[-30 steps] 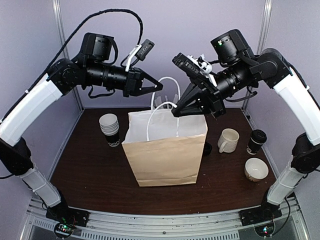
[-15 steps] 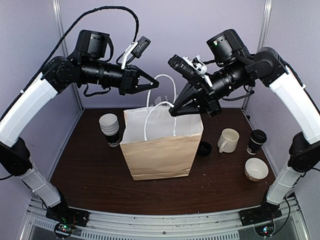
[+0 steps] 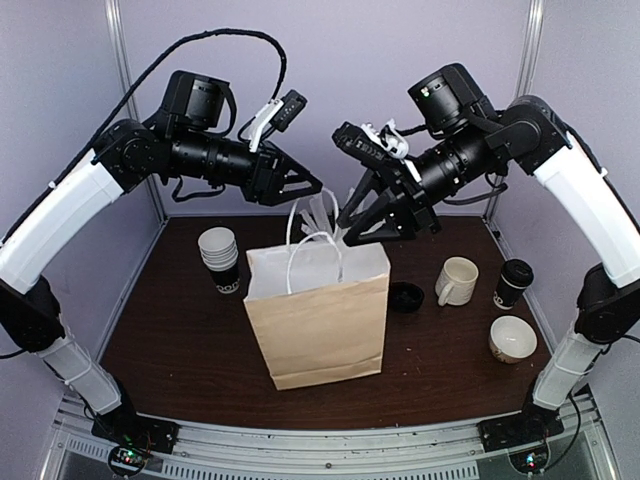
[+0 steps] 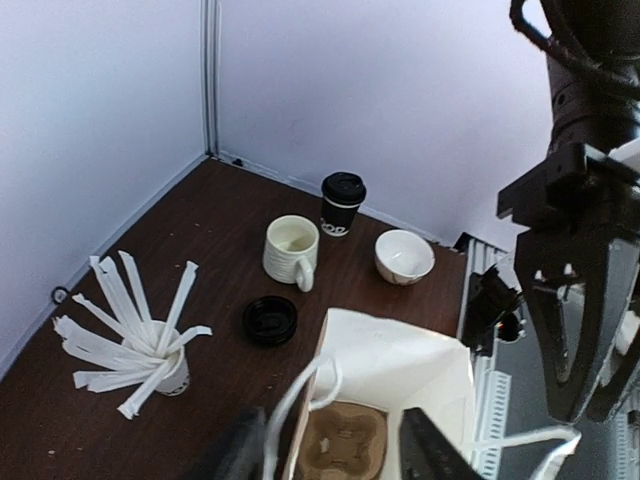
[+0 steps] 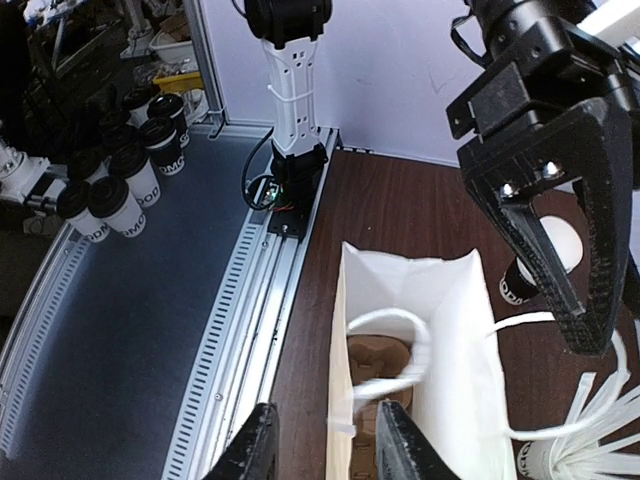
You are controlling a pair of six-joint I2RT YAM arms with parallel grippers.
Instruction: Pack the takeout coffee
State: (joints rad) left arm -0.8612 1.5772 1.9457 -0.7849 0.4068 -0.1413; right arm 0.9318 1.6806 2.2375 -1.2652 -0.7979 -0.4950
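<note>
Looped handles (image 3: 318, 235) arch over the mouth of the bag (image 3: 320, 320), blocking my way in. The mug (image 3: 457, 281) stands close left of the takeout coffee (image 3: 514, 283); above it seems clear.

Left arm (image 3: 60, 210), right arm (image 3: 590, 195): white shells on long links, black joints, black bases. Black cable (image 3: 215, 38) arcs over left arm. Green light (image 3: 428, 90) on right motor housing. Left gripper (image 3: 318, 186): black, wedge-shaped, two silver screws (image 5: 545, 172).
</note>
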